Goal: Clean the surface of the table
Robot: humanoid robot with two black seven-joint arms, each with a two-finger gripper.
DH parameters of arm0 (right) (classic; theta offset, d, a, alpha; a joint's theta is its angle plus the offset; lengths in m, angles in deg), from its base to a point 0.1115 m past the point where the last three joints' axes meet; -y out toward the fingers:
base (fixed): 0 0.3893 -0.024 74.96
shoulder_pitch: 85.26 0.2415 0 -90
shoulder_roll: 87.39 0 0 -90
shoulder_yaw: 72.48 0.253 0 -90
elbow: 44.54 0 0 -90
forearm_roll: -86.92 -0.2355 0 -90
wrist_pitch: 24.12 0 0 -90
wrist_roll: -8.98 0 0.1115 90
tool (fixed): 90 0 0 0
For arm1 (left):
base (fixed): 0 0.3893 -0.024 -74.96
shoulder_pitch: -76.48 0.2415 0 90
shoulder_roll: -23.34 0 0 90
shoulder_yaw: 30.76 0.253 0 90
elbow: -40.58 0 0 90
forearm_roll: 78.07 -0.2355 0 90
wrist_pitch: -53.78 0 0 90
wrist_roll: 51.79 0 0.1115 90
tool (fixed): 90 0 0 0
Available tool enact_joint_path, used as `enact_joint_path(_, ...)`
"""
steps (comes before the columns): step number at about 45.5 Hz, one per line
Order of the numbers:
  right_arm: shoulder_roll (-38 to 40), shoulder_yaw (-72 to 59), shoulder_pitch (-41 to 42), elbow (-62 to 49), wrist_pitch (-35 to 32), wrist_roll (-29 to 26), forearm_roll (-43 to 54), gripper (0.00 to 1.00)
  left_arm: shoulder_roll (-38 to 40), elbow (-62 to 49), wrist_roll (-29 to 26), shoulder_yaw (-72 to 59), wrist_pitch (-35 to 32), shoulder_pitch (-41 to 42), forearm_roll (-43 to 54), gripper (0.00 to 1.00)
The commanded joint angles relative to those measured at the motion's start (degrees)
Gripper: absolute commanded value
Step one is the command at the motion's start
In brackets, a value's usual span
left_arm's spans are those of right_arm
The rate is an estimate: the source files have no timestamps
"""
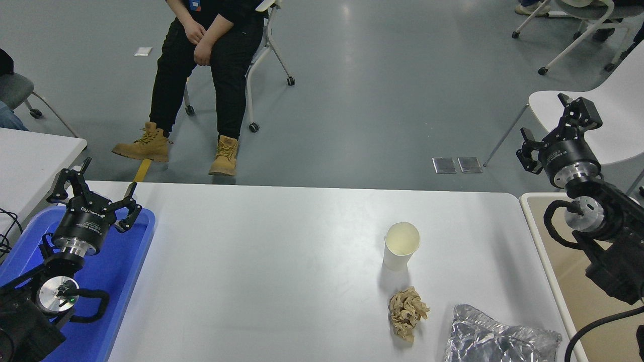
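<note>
The table surface (261, 271) is a wide matte white top with rounded corners. On its right part stand an upright white paper cup (401, 245), a crumpled brown paper ball (406, 311) in front of it, and a crinkled silver foil bag (495, 338) at the near right edge. My right gripper (557, 125) is open and empty, raised past the table's far right corner, well away from these things. My left gripper (93, 190) is open and empty, parked over the blue tray (118, 271) at the lower left.
A beige bin with a white rim (541, 251) stands beside the table's right edge under my right arm. A person (201, 60) sits on a wheeled chair well behind the table's far left. A smaller white tabletop corner (35, 161) shows left, a white chair (593, 120) right.
</note>
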Motion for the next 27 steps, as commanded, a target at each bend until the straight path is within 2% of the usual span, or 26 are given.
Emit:
enact_joint_path(1, 5.5, -22.0, 8.4, 0.0, -2.4, 0.2, 2.7, 0.99, 0.0, 0.0, 0.0, 0.0, 0.0, 0.0, 0.0, 1.00)
enact_joint_path(9, 9.5, -45.6, 18.0, 0.3, -7.6, 0.2, 3.2, 0.99, 0.0, 0.0, 0.0, 0.0, 0.0, 0.0, 0.0, 1.00)
enact_joint_path(13, 10.6, -55.7, 24.5, 0.4, -14.2, 0.2, 4.7, 0.99, 0.0, 0.0, 0.0, -0.1, 0.0, 0.0, 0.0, 1.00)
enact_joint_path(20, 11.9, -60.0, 32.7, 0.5, -26.9, 0.2, 8.0, 0.99, 0.0, 0.0, 0.0, -0.1, 0.0, 0.0, 0.0, 1.00)
enact_joint_path(27, 11.2, -60.8, 37.6, 1.1, -30.1, 0.2, 13.9, 0.99, 0.0, 0.0, 0.0, 0.0, 0.0, 0.0, 0.0, 1.00)
